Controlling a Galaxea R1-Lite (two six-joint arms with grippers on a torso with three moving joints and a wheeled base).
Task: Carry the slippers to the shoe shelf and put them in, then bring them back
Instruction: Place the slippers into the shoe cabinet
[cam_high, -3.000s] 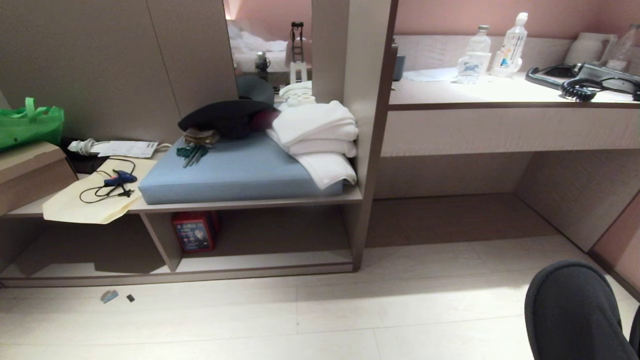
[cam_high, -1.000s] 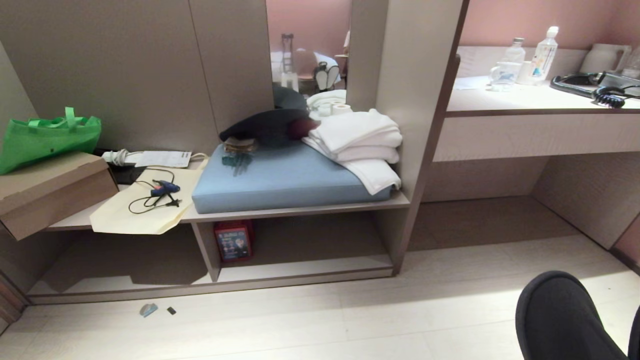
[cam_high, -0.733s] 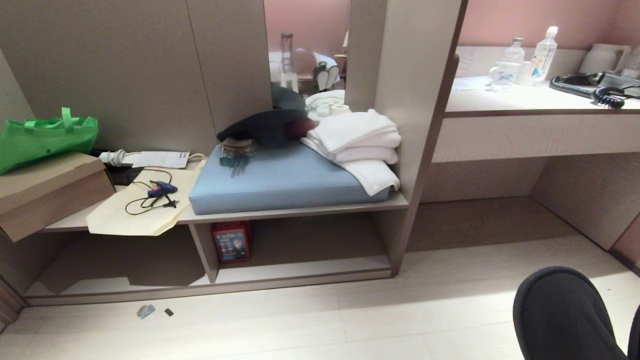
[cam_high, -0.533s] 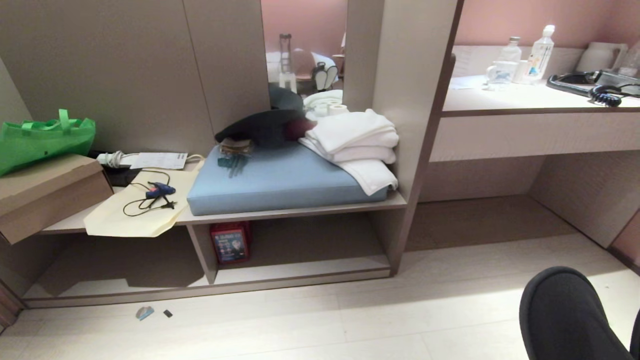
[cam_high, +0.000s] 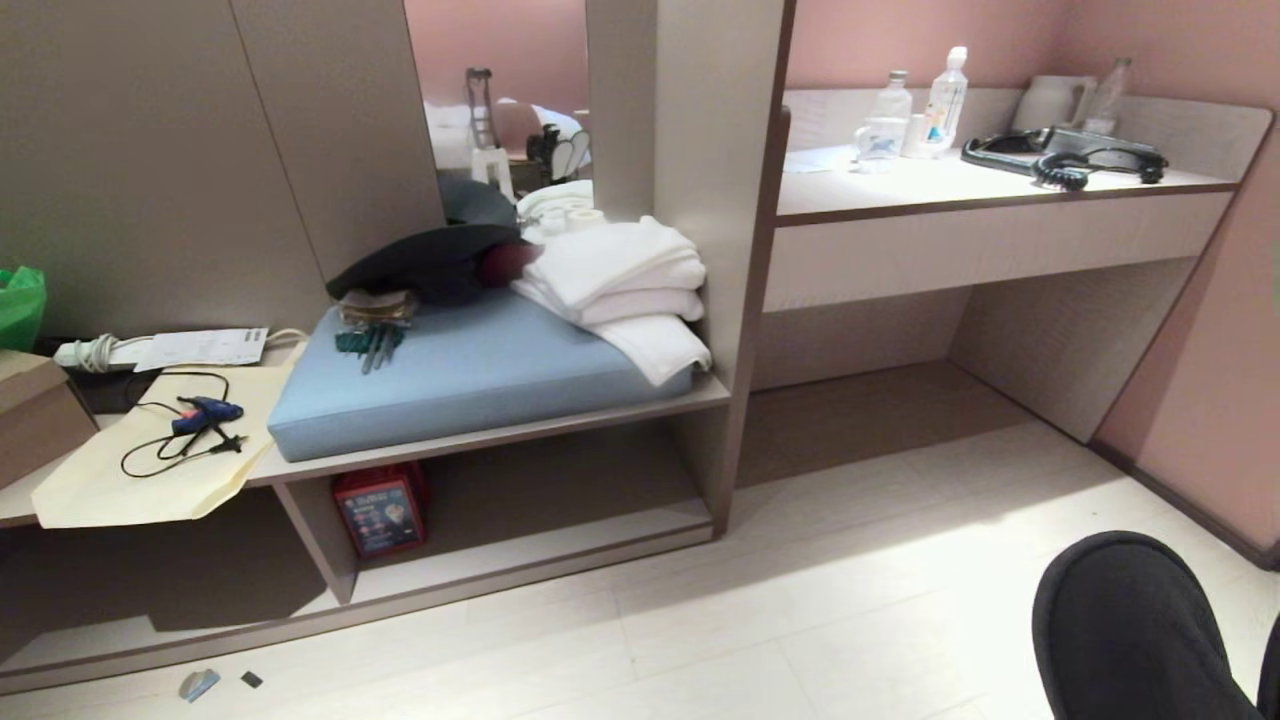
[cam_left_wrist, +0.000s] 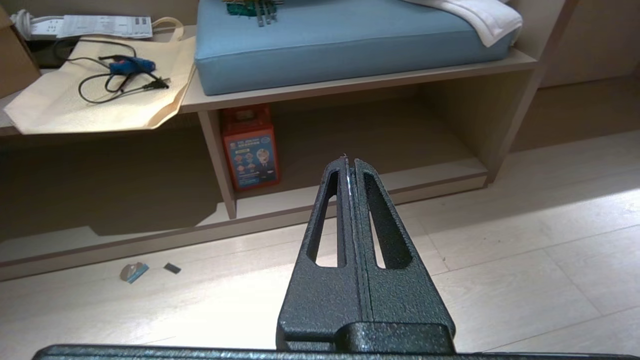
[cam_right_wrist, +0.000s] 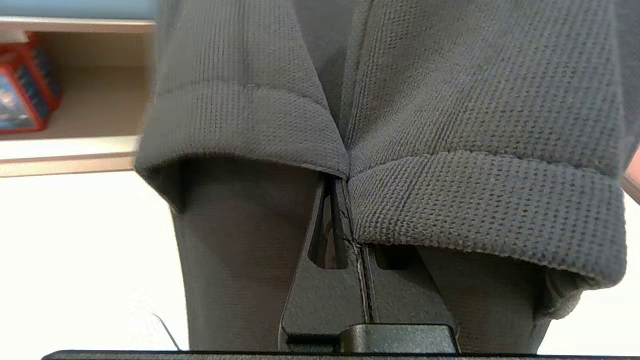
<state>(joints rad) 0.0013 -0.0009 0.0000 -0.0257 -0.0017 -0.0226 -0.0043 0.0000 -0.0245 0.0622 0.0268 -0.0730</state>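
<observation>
The dark grey slippers (cam_high: 1130, 630) hang at the head view's lower right corner, over the pale floor. In the right wrist view both slippers (cam_right_wrist: 450, 125) fill the picture side by side, and my right gripper (cam_right_wrist: 336, 182) is shut on them where their inner edges meet, its tips buried in the fabric. The shoe shelf (cam_high: 560, 545) is the low open cubby under the blue cushion, off to the left and apart from the slippers. My left gripper (cam_left_wrist: 350, 161) is shut and empty, pointing at the shoe shelf (cam_left_wrist: 425, 175) from above the floor.
A red box (cam_high: 380, 512) stands in the cubby beside the divider. Above lie a blue cushion (cam_high: 450, 375), white towels (cam_high: 620, 290), a dark clothing bundle (cam_high: 430, 262) and a cream bag (cam_high: 140, 460). A desk counter (cam_high: 960, 190) and pink wall (cam_high: 1200, 380) are at the right. Small scraps (cam_high: 198, 684) lie on the floor.
The whole head picture has shifted: the shelf unit sits further left and the right-hand pink wall has come into view, so the camera has turned. The slippers keep their place at lower right.
</observation>
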